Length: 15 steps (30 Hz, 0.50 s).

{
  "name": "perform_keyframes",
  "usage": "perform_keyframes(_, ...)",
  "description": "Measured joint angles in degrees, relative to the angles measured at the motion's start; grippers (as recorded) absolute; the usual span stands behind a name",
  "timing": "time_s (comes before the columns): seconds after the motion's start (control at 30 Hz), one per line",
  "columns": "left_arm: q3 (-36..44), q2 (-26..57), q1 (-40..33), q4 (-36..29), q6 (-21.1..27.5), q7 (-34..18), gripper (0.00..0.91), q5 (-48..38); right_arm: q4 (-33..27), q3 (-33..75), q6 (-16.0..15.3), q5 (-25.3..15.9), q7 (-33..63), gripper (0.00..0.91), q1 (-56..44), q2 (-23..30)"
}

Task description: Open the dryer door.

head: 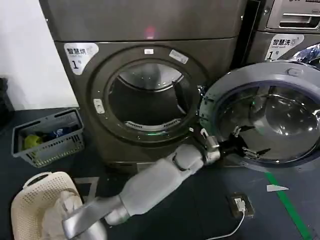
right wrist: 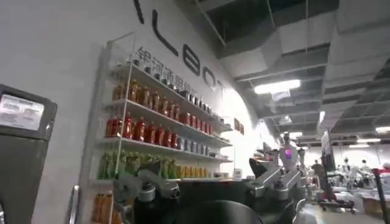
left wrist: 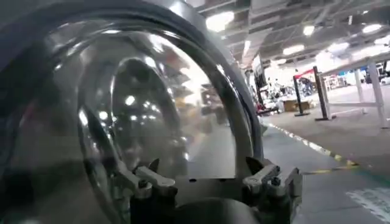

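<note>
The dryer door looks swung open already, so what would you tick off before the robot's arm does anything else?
1. Dryer door swung clear of the porthole: ok, it stands wide open to the right.
2. Drum opening of the dryer unobstructed: ok.
3. Left gripper free of the door: ok, fingers open, in front of the glass bowl, gripping nothing.
4. Gap between gripper and glass: cannot tell.
5. Right gripper: open, holding nothing, facing drink shelves: ok.
6. Floor beside the door: not ok, a socket and cable lie there.

Silver-grey arm [head: 150, 187] — black fingers [head: 248, 151]
</note>
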Motion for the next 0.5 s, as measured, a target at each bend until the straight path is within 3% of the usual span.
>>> perform_keyframes(0.2,2.08,6.21,1.45,-6.07,-9.30,0.43,0.907,-3.82,0.30,1.10,1.50,-3.57,0.03,0.907,-0.73,-0.05)
perform_keyframes(0.37,2.18,14.39,1.86,-13.05,-14.50,1.33,0.907,-8.46,1.10,1.08,1.30,-5.14,0.00,0.907,-0.48,0.10)
perform_keyframes(0.5,1.89,21.98,3.83,-18.90,-18.61,1.64,0.907,-7.29,2.31,0.97,1.75,-6.36,-0.04,0.907,0.22,0.35)
